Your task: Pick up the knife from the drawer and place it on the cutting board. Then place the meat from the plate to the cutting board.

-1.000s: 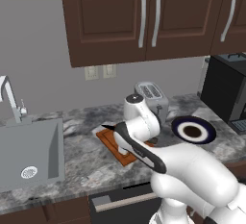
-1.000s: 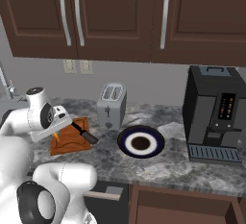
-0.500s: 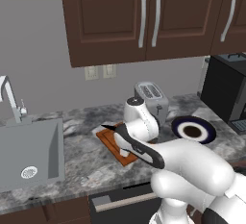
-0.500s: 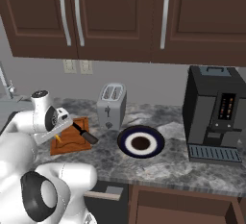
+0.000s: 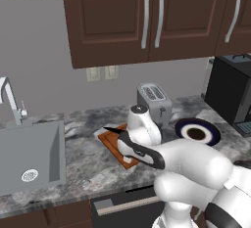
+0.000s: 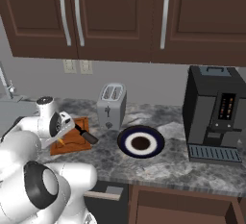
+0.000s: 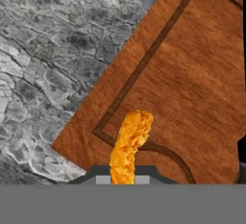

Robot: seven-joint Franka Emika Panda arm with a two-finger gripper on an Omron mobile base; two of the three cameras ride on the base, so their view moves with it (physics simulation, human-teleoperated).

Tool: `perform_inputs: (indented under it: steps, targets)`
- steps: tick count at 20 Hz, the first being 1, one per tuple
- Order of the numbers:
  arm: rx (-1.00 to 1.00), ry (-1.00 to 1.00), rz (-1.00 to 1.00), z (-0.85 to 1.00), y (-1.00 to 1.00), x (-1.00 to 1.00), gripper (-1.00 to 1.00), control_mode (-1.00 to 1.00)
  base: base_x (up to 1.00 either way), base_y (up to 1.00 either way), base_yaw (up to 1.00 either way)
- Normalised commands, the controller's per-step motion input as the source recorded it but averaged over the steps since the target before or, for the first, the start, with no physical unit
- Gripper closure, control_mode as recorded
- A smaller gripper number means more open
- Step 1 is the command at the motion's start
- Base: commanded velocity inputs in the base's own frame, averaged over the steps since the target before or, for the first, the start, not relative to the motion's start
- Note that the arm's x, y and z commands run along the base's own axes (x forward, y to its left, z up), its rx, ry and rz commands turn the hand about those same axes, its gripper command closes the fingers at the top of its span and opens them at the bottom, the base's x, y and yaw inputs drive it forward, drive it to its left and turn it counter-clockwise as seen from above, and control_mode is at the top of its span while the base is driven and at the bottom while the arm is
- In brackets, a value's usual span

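My gripper [image 7: 123, 180] is shut on the meat [image 7: 130, 139], a small orange-yellow piece that hangs just above the near corner of the cutting board [image 7: 192, 74]. The reddish-brown cutting board [image 5: 109, 139] lies on the counter left of the toaster, partly hidden by my arm. On the cutting board [image 6: 72, 144] lies the knife [image 6: 86, 135], its dark handle sticking out towards the plate; its black blade tip [image 5: 110, 129] points left. The plate [image 6: 126, 144] with the blue rim holds nothing. The drawer [image 6: 182, 211] stands open at the bottom right.
A silver toaster [image 5: 156, 101] stands behind the board. A black coffee machine [image 6: 218, 117] is on the right and a sink [image 5: 29, 153] with a tap on the left. Dark cabinets hang above the grey stone counter [image 7: 43, 50].
The wrist has shifted slightly over the board; the knife, the board and the plate have not moved.
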Motion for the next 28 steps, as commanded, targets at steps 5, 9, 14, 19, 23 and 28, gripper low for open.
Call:
perform_inputs:
  steps: [5,9,14,19,23,28]
  targets:
    - [0.0,0.0,0.0,-0.11,0.0,0.29,1.0,-1.0,0.0,0.0,0.0]
    - [0.0,0.0,0.0,-0.12,0.0,0.26,1.0,-1.0,0.0,0.0,0.0]
    - [0.0,0.0,0.0,-0.13,0.05,0.12,1.0,-1.0,0.0,0.0,0.0]
    - [0.0,0.0,0.0,-0.13,0.15,0.03,1.0,-1.0,0.0,0.0,0.0]
    - [0.0,0.0,0.0,-0.14,0.13,0.01,1.0,-1.0,0.0,0.0,0.0]
    - [0.0,0.0,0.0,-0.17,0.08,0.02,-1.0,-1.0,0.0,0.0,0.0]
